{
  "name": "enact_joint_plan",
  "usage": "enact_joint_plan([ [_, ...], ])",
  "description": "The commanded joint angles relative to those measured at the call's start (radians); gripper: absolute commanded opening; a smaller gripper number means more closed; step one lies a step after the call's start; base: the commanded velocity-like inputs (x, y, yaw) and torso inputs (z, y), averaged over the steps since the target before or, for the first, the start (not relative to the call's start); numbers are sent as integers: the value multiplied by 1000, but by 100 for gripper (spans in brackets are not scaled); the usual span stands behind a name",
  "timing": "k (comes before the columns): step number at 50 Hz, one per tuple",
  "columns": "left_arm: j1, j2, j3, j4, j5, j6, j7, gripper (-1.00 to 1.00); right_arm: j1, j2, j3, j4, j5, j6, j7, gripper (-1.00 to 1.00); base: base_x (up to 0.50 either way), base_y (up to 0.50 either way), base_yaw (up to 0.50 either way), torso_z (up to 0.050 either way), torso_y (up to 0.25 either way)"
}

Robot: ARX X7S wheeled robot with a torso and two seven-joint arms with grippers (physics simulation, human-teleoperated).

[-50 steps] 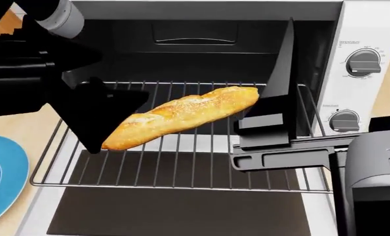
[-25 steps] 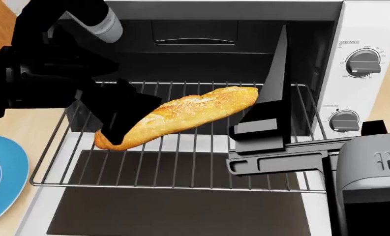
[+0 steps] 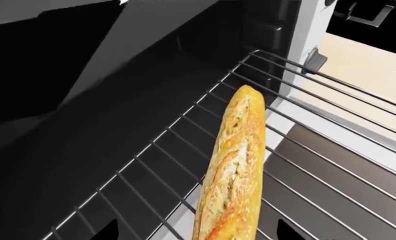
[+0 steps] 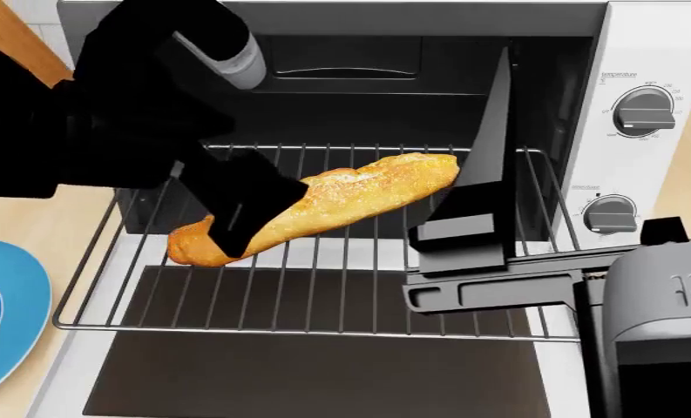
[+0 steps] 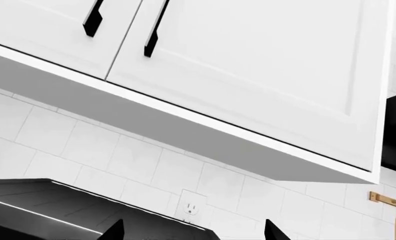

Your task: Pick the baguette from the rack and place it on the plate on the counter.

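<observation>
The baguette lies at a slant on the pulled-out wire rack, its right end towards the back. My left gripper hangs over the loaf's left part, black fingers covering a stretch of it. In the left wrist view the baguette runs between the two fingertips, which stand well apart with gaps on both sides: open. My right gripper stands upright just right of the loaf, open and empty. The blue-rimmed plate rests on the beige counter, lower left.
The rack sticks out of a white toaster oven with two knobs; its dark door is folded down in front. My right arm's grey link fills the lower right. The right wrist view faces white cabinets and a tiled wall.
My left arm has swung right and inward, bringing its gripper from beside the loaf's left end to over it. The baguette and the right gripper have hardly moved.
</observation>
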Motion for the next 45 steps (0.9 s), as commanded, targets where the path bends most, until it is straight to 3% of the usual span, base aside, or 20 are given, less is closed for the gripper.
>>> enact_joint_plan([
  [1,-10,32,40,-25,24,8,36,100,1,11,-8,3,-1,-11,2,100,0,0,0,0,0],
  [45,6,68,101,-55,47,26,75,100,-28,57,-27,-1,-10,-66,19,100,0,0,0,0,0],
])
